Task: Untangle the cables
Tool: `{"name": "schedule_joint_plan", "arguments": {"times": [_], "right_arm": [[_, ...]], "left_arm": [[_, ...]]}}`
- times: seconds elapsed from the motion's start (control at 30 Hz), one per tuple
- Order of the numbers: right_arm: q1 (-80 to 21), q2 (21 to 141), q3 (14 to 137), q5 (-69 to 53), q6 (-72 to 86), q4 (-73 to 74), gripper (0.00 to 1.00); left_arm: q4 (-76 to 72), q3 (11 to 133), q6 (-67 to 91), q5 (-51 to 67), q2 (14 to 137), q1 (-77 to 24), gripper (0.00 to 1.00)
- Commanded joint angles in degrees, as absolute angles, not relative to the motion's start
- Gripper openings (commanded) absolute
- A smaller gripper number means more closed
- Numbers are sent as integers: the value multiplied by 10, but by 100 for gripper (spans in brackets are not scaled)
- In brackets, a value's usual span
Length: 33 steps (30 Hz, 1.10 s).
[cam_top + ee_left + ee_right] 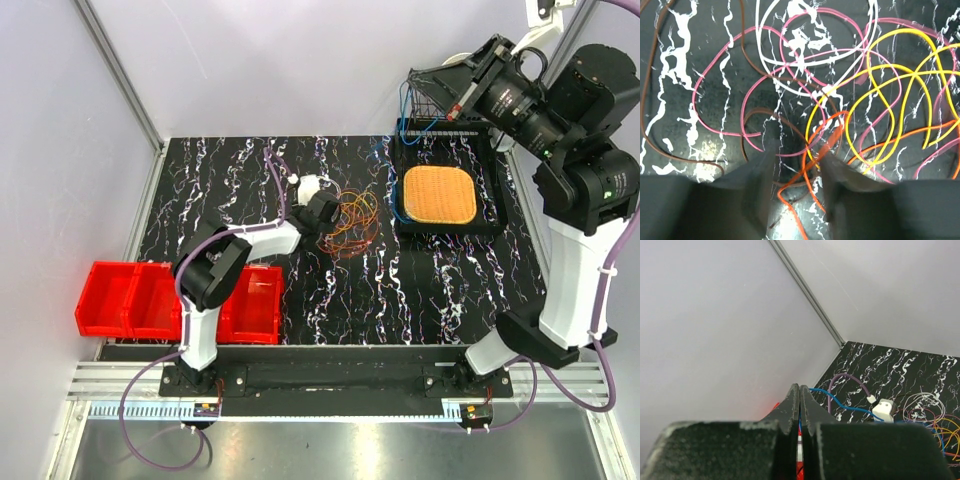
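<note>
Black tray (445, 231) held an orange mat (438, 194). Left jaws stood apart over the cables (350, 222); right jaws were together.

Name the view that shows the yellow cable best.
Left wrist: the yellow cable lies in the right half of the frame, loops and crossings clear. Top external shows it tiny and tangled; right wrist catches a bit at the frame's edge.

A black table (420, 290) veined with white marble streaks sits inside an enclosure of plain, pale lilac-white walls (250, 60), joined by a slim metal corner post (117, 70). Ribbed aluminium rails (120, 385) run along the near edge, above a brushed steel floor (330, 450). The light is soft and even.
</note>
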<state>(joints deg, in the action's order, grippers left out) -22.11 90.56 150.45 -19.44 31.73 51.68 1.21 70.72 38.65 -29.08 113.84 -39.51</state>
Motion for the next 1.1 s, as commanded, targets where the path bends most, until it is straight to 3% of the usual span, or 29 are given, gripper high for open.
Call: {"name": "schedule_joint_plan", "arguments": {"times": [0.0, 0.2, 0.5, 0.73, 1.07], "right_arm": [[-220, 878, 1438, -192, 300, 485, 0], [-220, 857, 1321, -190, 281, 469, 0], [-220, 827, 1201, -229, 297, 401, 0], [-220, 838, 1163, -308, 338, 351, 0], [-220, 843, 1157, -366, 377, 312, 0]], "left_arm": [[11, 698, 372, -271, 1093, -389, 58], [42, 673, 343, -285, 999, -390, 73], [-71, 501, 251, -146, 735, -389, 72], [-77, 440, 194, -77, 547, -389, 81], [26, 543, 81, 79, 545, -390, 78]]}}
